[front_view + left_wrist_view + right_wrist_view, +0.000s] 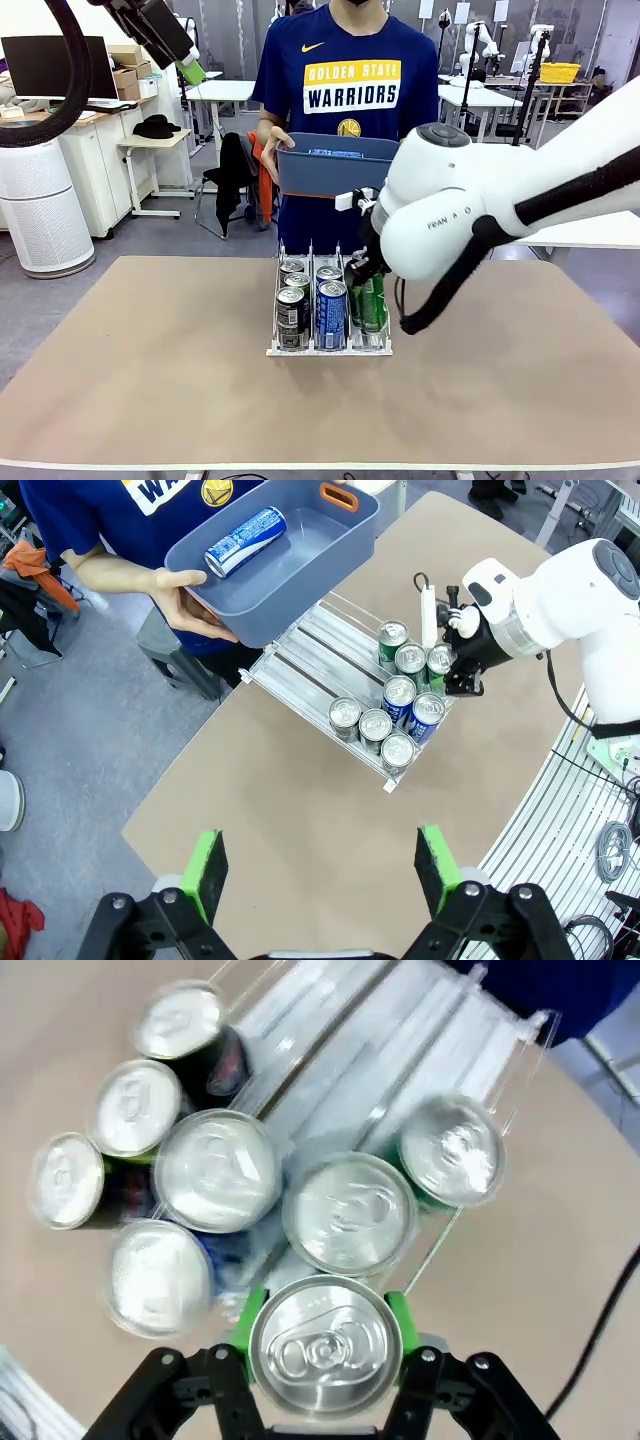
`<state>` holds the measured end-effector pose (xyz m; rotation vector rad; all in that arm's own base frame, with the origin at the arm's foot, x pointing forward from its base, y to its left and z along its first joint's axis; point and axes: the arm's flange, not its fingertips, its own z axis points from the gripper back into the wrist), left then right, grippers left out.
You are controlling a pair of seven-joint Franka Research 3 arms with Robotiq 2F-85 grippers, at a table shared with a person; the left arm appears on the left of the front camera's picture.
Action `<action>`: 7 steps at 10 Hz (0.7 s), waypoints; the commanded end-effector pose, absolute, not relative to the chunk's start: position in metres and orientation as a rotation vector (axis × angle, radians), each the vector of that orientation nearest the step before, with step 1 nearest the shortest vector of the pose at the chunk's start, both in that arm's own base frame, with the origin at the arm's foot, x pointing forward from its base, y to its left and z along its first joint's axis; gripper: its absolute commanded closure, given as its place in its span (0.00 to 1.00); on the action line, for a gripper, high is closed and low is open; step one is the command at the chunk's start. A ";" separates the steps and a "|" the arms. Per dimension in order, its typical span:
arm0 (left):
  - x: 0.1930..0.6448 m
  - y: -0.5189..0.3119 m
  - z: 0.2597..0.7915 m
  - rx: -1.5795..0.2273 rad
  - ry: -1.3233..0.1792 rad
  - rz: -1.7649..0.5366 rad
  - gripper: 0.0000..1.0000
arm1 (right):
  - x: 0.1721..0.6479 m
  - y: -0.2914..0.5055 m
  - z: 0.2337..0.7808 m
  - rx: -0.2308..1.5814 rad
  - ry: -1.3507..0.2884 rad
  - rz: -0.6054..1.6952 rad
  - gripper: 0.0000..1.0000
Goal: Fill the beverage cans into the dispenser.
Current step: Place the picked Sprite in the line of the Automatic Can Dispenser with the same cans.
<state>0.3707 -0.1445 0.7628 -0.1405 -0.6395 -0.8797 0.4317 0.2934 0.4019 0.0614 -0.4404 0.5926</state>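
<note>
The right claw [322, 1328] pinches a green can [325, 1352] by its sides, at the near end of the rack's [310, 655] right lane. Seven other cans [375, 723] stand in the rack on the table [150, 380]. The left claw [320, 870] hangs spread wide, high above. A person's hand [185, 605] holds a blue bin [300, 580] containing a blue-and-white can [245, 542].
</note>
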 end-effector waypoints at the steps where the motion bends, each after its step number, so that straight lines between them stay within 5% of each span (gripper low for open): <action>1: 0.370 -0.144 0.762 -0.144 -0.633 -0.875 0.00 | 0.447 0.284 0.385 -0.012 -0.570 0.523 0.42; 7: 0.370 -0.144 0.762 -0.144 -0.633 -0.875 0.00 | 0.437 0.277 0.380 0.103 -0.471 0.558 0.42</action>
